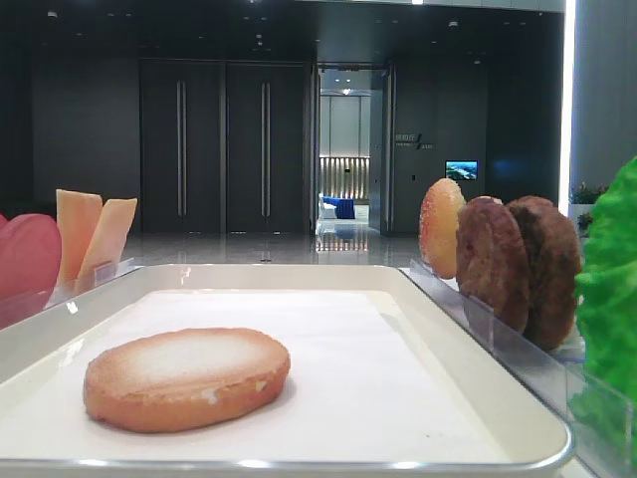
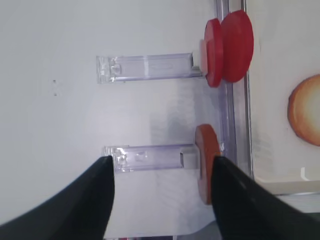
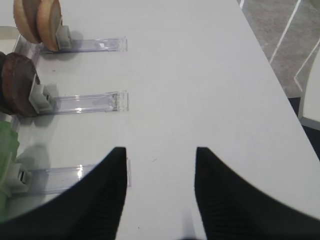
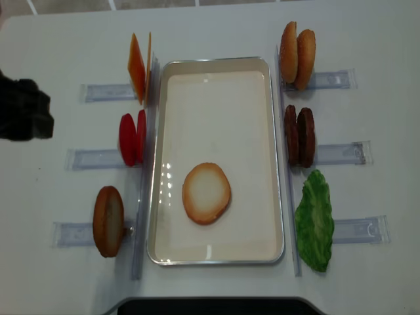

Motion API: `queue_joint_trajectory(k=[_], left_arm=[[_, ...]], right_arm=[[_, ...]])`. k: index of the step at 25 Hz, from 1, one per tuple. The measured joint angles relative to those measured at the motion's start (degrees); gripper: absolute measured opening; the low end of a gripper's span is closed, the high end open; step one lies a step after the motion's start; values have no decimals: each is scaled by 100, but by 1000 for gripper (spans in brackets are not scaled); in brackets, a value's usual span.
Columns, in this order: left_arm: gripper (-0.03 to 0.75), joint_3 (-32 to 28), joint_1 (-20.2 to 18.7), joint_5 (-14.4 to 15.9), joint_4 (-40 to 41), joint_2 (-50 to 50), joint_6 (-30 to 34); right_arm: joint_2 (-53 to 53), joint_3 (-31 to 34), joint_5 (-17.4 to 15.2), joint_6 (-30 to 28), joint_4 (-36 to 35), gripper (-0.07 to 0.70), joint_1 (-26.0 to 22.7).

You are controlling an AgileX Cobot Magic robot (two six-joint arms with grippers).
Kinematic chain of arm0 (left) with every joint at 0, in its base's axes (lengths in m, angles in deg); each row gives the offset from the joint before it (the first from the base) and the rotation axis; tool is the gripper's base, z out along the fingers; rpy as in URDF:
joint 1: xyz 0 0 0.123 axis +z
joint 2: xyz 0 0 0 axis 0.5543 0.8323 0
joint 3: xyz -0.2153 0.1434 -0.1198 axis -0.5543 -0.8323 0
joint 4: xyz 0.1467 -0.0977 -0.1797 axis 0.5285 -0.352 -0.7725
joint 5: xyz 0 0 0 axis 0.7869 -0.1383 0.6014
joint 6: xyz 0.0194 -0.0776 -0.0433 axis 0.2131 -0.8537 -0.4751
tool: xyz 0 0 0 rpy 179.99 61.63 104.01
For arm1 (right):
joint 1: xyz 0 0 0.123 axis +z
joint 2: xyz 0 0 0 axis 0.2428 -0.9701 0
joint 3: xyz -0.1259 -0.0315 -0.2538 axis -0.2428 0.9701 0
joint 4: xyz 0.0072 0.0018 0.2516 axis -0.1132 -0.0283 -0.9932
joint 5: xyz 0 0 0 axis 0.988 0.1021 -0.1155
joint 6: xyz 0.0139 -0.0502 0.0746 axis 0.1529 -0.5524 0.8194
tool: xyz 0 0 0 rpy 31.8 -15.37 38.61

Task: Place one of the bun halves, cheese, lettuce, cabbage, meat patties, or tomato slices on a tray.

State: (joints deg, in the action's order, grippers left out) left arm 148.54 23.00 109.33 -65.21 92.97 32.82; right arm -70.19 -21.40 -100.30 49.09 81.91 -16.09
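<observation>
White liner showed all round the bun half that already lay flat on the tray, pale face up, near the tray's close end and a little left of its middle. We judged one piece as placed and the coming move as a pick from one of the side racks.

Nearest on our left, another bun disc stood on edge in its clear holder, just outside the tray rim. Our left gripper hung over the table beside that rack with its jaws spread wide and nothing between them. In the left wrist view the disc's rim sat just beyond the gap and to its right, and the holder ran lengthwise straight across that gap. So we reckoned the left arm nearer to this disc, and also to the tomato slices one rack further on.

On the right the lettuce lay nearest, its long axis running along the tray's side. Our right gripper was likewise parted and empty over bare table, with the racks off to its left.

Further back stood the meat patties on the right. At the far end were the cheese on the left and two more buns on the right, all upright, flat faces toward the tray.
</observation>
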Motion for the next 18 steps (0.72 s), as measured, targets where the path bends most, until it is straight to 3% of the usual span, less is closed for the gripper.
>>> queue_joint_trajectory(k=[13,18], left_arm=[[467,-1476,0,48,-45,-3491,104],[467,-2140,0,-401,-45,-4939,160]], right_arm=[[0,0,0,0,0,308,0],[0,0,0,0,0,308,0]])
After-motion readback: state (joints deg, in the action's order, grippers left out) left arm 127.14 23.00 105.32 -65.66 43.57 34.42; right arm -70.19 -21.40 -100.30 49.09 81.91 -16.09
